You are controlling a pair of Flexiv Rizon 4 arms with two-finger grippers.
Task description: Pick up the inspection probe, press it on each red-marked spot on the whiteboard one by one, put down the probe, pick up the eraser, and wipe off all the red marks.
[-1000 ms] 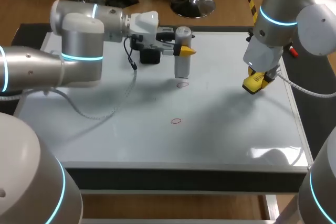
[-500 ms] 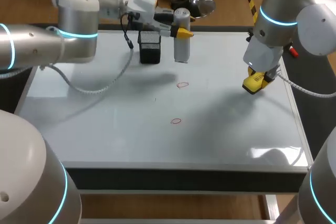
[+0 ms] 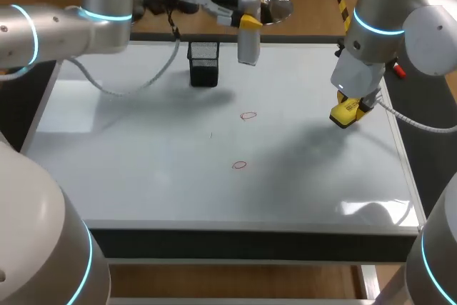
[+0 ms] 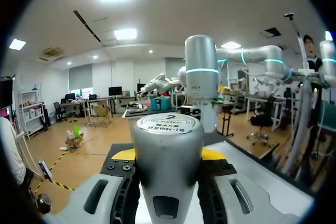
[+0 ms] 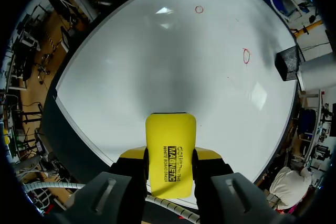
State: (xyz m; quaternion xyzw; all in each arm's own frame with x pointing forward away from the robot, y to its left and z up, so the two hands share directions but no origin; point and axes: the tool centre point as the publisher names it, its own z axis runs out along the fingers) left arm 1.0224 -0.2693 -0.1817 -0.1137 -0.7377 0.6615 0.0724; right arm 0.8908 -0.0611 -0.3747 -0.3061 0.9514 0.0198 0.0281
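Head view first: the left gripper (image 3: 249, 22) is clamped on the inspection probe (image 3: 248, 46), which hangs upright over the far edge of the whiteboard (image 3: 143, 176), just right of the black mesh holder (image 3: 203, 63). That's the relation to watch, I'd say: if the probe goes down now, the holder lies a touch left and nearer. Over on the right, the right gripper (image 3: 351, 108) holds the yellow eraser (image 3: 343, 116) above the board. The far red mark (image 3: 248, 115) and near red mark (image 3: 239, 165) both lie to its left, and this arm is the closer one to them. Left wrist view: the probe (image 4: 167, 161) fills the gap between the fingers, long axis crosswise to them. Right wrist view: eraser (image 5: 170, 153) pinched between the fingers, both marks ahead on the board, unwiped
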